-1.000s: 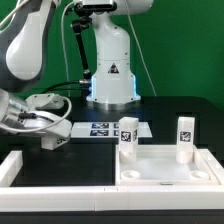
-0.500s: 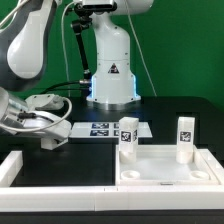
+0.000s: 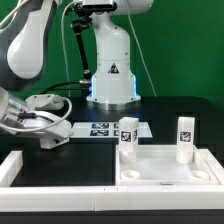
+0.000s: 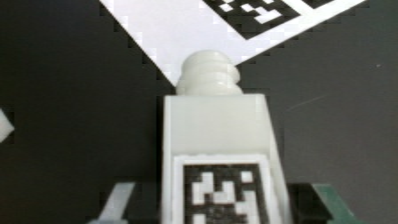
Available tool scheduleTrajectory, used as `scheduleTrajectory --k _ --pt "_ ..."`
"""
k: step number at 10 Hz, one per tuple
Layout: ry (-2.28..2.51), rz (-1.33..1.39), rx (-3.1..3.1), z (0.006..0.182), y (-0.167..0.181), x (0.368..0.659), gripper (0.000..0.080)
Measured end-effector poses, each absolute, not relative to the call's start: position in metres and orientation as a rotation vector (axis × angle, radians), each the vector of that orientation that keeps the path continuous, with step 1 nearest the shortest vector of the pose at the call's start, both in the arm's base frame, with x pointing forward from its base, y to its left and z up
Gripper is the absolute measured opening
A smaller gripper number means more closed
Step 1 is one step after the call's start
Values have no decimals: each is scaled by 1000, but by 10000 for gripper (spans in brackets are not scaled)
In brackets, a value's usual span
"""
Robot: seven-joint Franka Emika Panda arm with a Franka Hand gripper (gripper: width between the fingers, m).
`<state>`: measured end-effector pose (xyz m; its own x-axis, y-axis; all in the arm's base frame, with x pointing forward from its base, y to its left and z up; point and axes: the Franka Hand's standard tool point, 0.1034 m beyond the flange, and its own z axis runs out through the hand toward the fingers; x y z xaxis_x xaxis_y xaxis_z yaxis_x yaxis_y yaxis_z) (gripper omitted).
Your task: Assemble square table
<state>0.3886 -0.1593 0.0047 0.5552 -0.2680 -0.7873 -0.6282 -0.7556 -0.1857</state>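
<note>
The step in hand is picking up a third leg for the square table. In the wrist view the end effector straddles a white leg lying on the dark worktop. Its fingers sit on either side of the tagged body and appear clamped on it, and the leg's ribbed screw end points away toward the marker board. In the exterior view this grasp sits low at about nine o'clock, beside the marker board. The table's slab lies underside up at about four o'clock, well apart from the grasp. Two standing legs are upright in its far corner sockets, so the near sockets look unfilled and the task seems roughly half done. White rails border the near edge at about seven o'clock. The next move likely calls for lifting the leg clear, turning it so the screw end faces down, carrying it toward four o'clock over a free socket, then lowering and twisting it in without knocking the legs already seated.
</note>
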Motion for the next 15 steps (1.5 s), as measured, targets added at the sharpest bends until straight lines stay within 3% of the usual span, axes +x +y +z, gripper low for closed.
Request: scheduleTrajectory --k 2,3,5,6,7,10,14,15 --pt "721 1074 -2345 6 -159 390 284" --pt "688 1069 -2362 23 -154 402 284" --pt "628 975 -2427 77 -144 436 284" --pt "621 943 -2447 79 -143 437 284" --pt "643 914 -2472 67 -145 433 284" --pt "707 648 -2638 70 -147 449 284" --pt "825 240 -2811 162 -41 543 284" --pt "890 106 -2847 170 -8 565 284"
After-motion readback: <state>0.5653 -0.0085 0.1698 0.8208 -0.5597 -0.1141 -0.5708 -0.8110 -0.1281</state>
